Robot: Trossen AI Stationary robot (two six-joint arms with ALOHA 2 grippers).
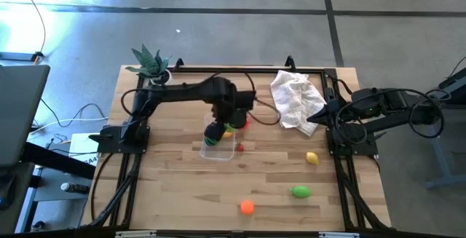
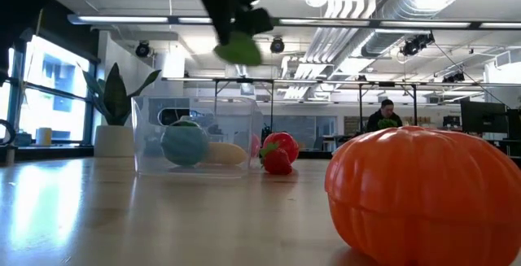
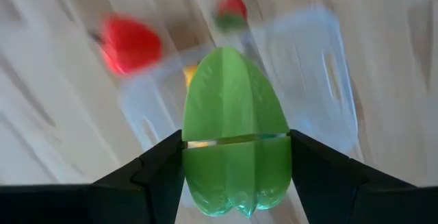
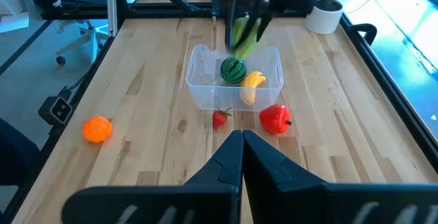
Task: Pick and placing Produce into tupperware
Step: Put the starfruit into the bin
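The left end effector (image 4: 245, 31) hangs above the tub (image 4: 202, 90), pinching a light green fruit (image 3: 235, 138) between its fingers; a watermelon (image 4: 233, 70) and banana (image 4: 252, 83) lie inside the tub; a red pepper (image 4: 275, 118) and strawberry (image 4: 219, 119) sit on the tabletop (image 4: 150, 148) just beside it; the right end effector (image 4: 241, 157) waits at the table's edge, fingers pressed together.

The clear tupperware (image 4: 235, 80) holds a striped watermelon (image 4: 233, 69) and a yellow banana (image 4: 251, 85). A light green piece (image 3: 235, 138) hangs above it. A red pepper (image 4: 276, 118) and strawberry (image 4: 219, 118) sit just beside it
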